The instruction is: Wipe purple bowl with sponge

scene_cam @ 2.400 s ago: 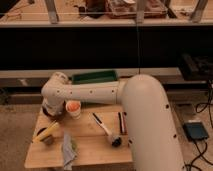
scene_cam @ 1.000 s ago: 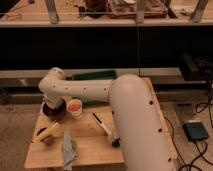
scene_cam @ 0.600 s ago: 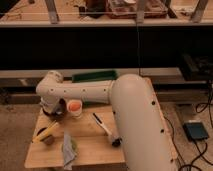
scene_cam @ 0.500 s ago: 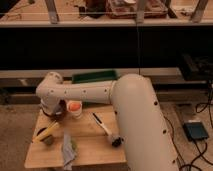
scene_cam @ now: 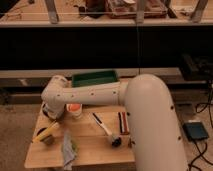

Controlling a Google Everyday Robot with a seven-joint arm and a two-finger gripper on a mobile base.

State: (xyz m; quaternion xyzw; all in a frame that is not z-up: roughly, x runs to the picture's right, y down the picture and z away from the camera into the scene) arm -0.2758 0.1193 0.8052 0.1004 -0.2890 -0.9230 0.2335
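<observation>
Hand was down low at the back-left corner of the surface, just left of the white cup. Couldn't tell if it was clamped on anything. The purple bowl looked like the dark bit right under it, mostly hidden. My guess is it sat that low to wipe.

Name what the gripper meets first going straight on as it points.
Probably the purple bowl, just beneath the gripper, which points down beside the white cup; depth is unclear.
</observation>
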